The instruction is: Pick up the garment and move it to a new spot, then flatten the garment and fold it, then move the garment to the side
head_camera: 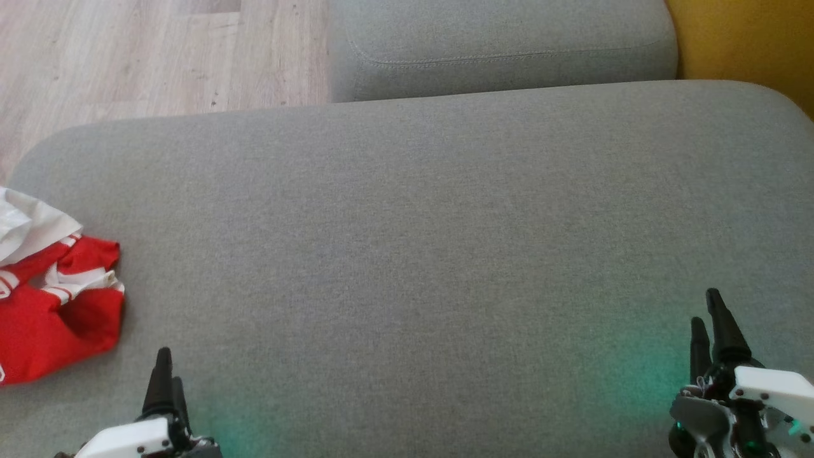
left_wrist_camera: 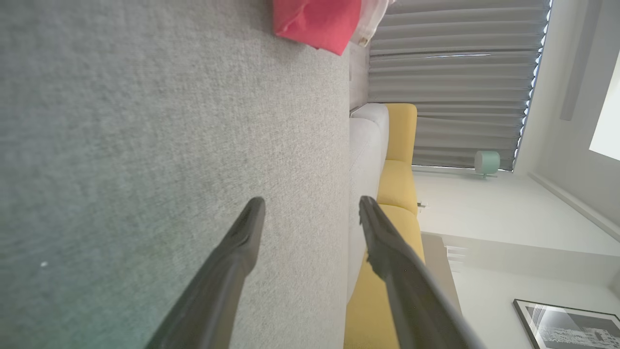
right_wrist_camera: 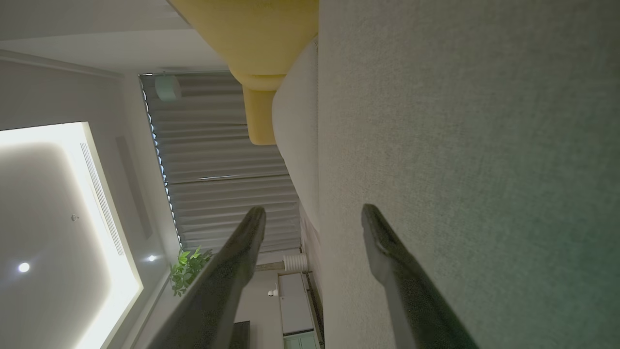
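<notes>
Red and white cloth at the far left is your one garment (head_camera: pixel 54 305). It lies crumpled in a heap on the left end of the large grey cushion (head_camera: pixel 413 242), and the head view's border cuts part of it off. Nothing touches it. Above it, past the cushion's rounded corner, you can see pale wooden floor (head_camera: pixel 127 57).

You have two pincers, each with two dark fingers. The left pincer (head_camera: pixel 170 366) sits at the lower left, just right of the garment and apart from it. In its wrist view the fingers stand spread, with bare grey fabric between them and the red cloth lying ahead of the tips. It is open and holds nothing.

There are two grey cushions: the large one across the middle and a second cushion (head_camera: pixel 496 44) behind it at the top.

The right pincer (head_camera: pixel 704 306) is at the lower right, well apart from the garment. Its fingers are also parted over the cushion and grip nothing. A greenish glow tints the fabric beside each pincer. One patch of yellow upholstery (head_camera: pixel 750 38) fills the upper right corner.
</notes>
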You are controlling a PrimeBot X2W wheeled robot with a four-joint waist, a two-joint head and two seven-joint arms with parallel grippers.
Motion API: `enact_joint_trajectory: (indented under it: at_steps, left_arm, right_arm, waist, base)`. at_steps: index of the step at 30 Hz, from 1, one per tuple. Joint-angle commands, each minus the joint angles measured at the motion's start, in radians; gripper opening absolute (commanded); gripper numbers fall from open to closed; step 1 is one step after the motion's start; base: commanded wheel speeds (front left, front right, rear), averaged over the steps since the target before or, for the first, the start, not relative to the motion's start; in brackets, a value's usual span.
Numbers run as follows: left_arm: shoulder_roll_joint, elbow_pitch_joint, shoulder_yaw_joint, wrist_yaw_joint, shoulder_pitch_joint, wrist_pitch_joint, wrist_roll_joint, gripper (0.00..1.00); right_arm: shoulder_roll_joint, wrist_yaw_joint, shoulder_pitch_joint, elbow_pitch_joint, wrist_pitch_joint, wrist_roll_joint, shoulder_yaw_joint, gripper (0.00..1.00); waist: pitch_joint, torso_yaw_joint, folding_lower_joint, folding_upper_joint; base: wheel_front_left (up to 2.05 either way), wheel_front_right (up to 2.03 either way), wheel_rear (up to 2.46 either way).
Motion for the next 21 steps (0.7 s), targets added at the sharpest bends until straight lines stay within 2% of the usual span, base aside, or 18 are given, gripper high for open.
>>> enact_joint_trajectory:
  at_steps: [1,12,21]
  left_arm:
    - [0.006,-0.032,-0.001,-0.001,-0.051,-0.009,0.010,1.00]
    - [0.013,-0.034,0.000,-0.001,-0.072,-0.043,0.113,1.00]
    - [0.017,-0.039,-0.005,-0.002,-0.092,-0.070,0.230,1.00]
  right_arm:
    - [-0.004,0.001,-0.053,-0.040,-0.006,-0.007,0.007,1.00]
    - [-0.023,0.001,-0.084,-0.035,-0.047,-0.063,0.050,1.00]
    - [-0.025,0.002,-0.116,-0.036,-0.074,-0.165,0.062,1.00]
  waist:
    - [0.000,0.000,0.0000,0.0000]
    - [0.004,0.000,0.0000,0.0000]
    - [0.007,-0.002,0.0000,0.0000]
  base:
    - [0.00,0.00,0.00]
    - [0.00,0.00,0.00]
    - [0.00,0.00,0.00]
